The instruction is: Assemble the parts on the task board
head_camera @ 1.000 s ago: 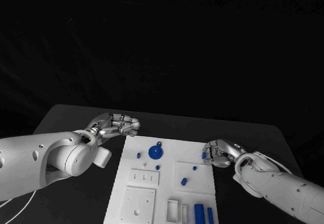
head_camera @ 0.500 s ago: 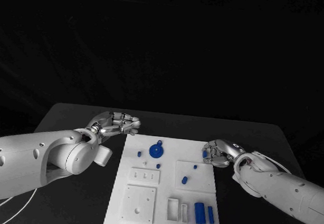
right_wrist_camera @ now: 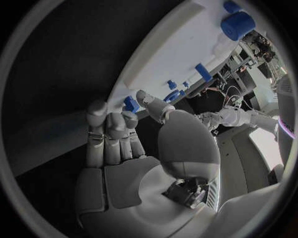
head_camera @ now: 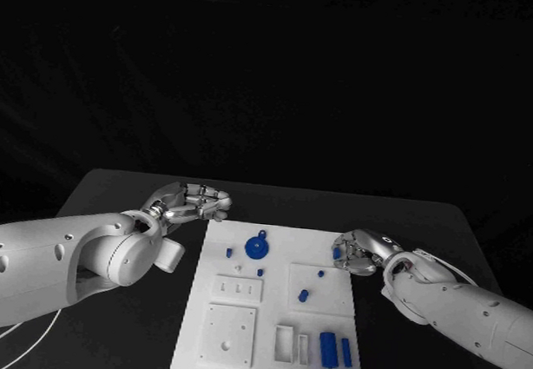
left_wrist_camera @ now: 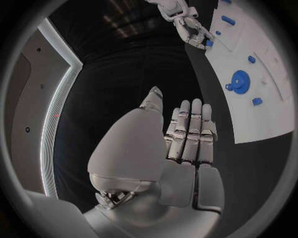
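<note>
The white task board [head_camera: 233, 356] lies in the middle of the black table. A round blue part [head_camera: 257, 249] stands near the board's far end, with small blue pegs [head_camera: 304, 297] scattered over the middle. Two blue blocks [head_camera: 328, 349] lie at the near right. My right hand [head_camera: 362, 252] is at the board's right edge with its thumb and fingers part open around a small blue part [head_camera: 337, 253]; the right wrist view shows that part [right_wrist_camera: 130, 104] at the board's rim [right_wrist_camera: 180, 54]. My left hand [head_camera: 194, 203] hovers off the far left corner, fingers [left_wrist_camera: 189, 134] straight and holding nothing.
White raised plates [head_camera: 228, 334] and slots [head_camera: 284, 343] take up the board's near half. Black table [head_camera: 127, 198] lies to both sides of the board. The left wrist view shows the round blue part [left_wrist_camera: 239, 82] and my right hand [left_wrist_camera: 186, 25] across the board [left_wrist_camera: 260, 124].
My left hand has stayed still off the board's far left corner. The right hand has stayed at the board's right edge around the blue part.
</note>
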Available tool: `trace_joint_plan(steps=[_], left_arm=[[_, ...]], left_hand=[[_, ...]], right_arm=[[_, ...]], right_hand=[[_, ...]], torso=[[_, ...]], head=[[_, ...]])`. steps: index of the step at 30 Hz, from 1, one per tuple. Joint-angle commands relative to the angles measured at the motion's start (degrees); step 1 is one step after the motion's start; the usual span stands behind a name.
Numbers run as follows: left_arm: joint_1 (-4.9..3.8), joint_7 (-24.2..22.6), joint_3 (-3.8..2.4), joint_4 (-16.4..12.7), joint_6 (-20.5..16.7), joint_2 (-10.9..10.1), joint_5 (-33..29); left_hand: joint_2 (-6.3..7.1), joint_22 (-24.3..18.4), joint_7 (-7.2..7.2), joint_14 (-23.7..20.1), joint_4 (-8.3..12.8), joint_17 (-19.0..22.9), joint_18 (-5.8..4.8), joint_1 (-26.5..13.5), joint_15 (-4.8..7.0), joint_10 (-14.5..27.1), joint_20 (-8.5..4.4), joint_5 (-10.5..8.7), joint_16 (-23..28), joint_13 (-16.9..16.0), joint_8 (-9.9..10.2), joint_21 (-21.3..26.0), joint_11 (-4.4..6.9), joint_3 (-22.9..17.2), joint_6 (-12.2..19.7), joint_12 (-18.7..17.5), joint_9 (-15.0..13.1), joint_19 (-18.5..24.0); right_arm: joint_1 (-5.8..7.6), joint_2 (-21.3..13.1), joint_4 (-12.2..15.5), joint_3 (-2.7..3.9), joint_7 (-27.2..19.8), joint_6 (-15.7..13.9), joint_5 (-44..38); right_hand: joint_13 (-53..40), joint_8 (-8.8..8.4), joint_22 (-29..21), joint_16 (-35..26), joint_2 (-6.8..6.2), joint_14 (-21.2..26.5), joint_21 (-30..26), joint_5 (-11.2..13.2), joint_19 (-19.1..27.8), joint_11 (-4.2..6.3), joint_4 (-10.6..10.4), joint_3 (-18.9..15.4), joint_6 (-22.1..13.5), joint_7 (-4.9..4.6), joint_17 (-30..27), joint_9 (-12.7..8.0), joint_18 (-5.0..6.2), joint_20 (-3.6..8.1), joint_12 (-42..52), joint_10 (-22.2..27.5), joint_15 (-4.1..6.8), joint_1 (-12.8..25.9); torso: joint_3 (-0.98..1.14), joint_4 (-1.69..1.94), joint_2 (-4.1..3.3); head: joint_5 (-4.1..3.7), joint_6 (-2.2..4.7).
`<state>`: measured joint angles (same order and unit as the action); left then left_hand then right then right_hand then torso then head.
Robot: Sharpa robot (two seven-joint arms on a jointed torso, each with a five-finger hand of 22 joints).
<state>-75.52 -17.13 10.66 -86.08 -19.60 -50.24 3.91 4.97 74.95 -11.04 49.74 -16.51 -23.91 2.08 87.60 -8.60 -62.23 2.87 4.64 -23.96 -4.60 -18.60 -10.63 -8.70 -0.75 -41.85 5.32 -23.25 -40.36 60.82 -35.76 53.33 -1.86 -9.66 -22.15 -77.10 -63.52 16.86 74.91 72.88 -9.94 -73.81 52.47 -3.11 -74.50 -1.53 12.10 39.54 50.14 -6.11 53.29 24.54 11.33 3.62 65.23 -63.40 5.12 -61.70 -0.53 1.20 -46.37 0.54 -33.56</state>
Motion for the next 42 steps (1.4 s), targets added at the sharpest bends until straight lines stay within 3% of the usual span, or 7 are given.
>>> trace_joint_plan(steps=[1,16,25,30,42], left_arm=[[-0.03,-0.42,-0.04,-0.16,0.88,-0.06,0.06],[-0.04,-0.4,-0.05,-0.44,0.87,-0.33,0.2],[-0.04,-0.34,-0.05,-0.5,0.93,-0.4,0.22],[-0.04,-0.35,-0.05,-0.5,0.94,-0.42,0.23],[-0.05,-0.28,-0.05,-0.63,0.98,-0.47,0.35]], left_hand=[[-0.39,1.28,-0.65,0.19,-0.09,-0.09,0.37,-0.29,0.05,-0.01,-0.1,-0.34,-0.33,0.08,0.29,-0.22,-0.2,0.26,-0.44,-0.26,0.09,-0.25],[-0.39,1.28,-0.62,0.17,-0.08,-0.1,0.36,-0.26,0.05,0.0,-0.11,-0.35,-0.35,0.09,0.29,-0.23,-0.21,0.27,-0.47,-0.3,0.09,-0.23],[-0.38,1.27,-0.61,0.16,-0.07,-0.1,0.35,-0.24,0.05,0.01,-0.11,-0.36,-0.36,0.1,0.3,-0.23,-0.21,0.27,-0.47,-0.32,0.1,-0.21],[-0.37,1.27,-0.64,0.15,-0.08,-0.11,0.35,-0.24,0.05,0.01,-0.11,-0.36,-0.37,0.1,0.31,-0.23,-0.22,0.28,-0.47,-0.34,0.1,-0.19],[-0.35,1.27,-0.66,0.13,-0.07,-0.11,0.33,-0.2,0.05,0.01,-0.11,-0.37,-0.39,0.11,0.32,-0.23,-0.21,0.29,-0.47,-0.36,0.11,-0.17]], right_arm=[[-0.03,0.03,0.0,-0.02,0.22,-0.41,-0.55],[-0.04,0.1,-0.26,-0.01,0.77,-0.8,-0.7],[-0.04,0.22,-0.28,0.0,0.69,-1.52,-1.86],[-0.03,0.24,-0.24,0.0,1.01,-1.99,-1.84],[-0.03,0.3,-0.07,0.0,1.55,-2.74,-2.23]], right_hand=[[0.07,0.4,0.96,-0.33,0.58,-0.25,0.36,0.28,-0.08,0.55,-0.05,0.65,2.12,-1.39,0.1,0.12,3.67,0.38,0.42,0.0,0.21,0.02],[0.23,1.16,0.94,-0.13,0.71,-0.45,0.66,0.31,-0.51,1.02,-0.46,1.91,3.5,-0.89,0.5,0.49,3.67,0.62,0.58,-0.49,0.66,0.06],[0.35,1.72,0.92,-0.17,0.97,-0.46,0.73,0.31,-0.55,1.34,-0.74,2.7,4.53,-0.55,0.69,0.79,3.67,0.68,0.54,-0.63,0.96,0.15],[0.49,2.94,0.95,-0.26,1.04,-0.5,0.84,0.32,-0.57,2.0,-1.05,3.25,6.65,0.16,0.83,1.49,3.67,0.62,0.47,-0.84,1.56,0.4],[0.58,3.27,0.95,-0.31,1.41,-0.56,0.95,0.31,-0.6,2.29,-1.05,3.79,7.21,0.46,0.96,1.82,3.67,0.61,0.41,-0.98,1.84,0.29]], torso=[[-0.05,0.04,-0.04],[-0.05,0.05,-0.01],[0.02,0.0,0.01],[0.04,0.0,0.0],[0.02,0.02,0.02]], head=[[-0.05,-0.06],[-0.06,-0.52],[0.0,-0.64],[0.03,-0.59],[-0.05,-0.66]])
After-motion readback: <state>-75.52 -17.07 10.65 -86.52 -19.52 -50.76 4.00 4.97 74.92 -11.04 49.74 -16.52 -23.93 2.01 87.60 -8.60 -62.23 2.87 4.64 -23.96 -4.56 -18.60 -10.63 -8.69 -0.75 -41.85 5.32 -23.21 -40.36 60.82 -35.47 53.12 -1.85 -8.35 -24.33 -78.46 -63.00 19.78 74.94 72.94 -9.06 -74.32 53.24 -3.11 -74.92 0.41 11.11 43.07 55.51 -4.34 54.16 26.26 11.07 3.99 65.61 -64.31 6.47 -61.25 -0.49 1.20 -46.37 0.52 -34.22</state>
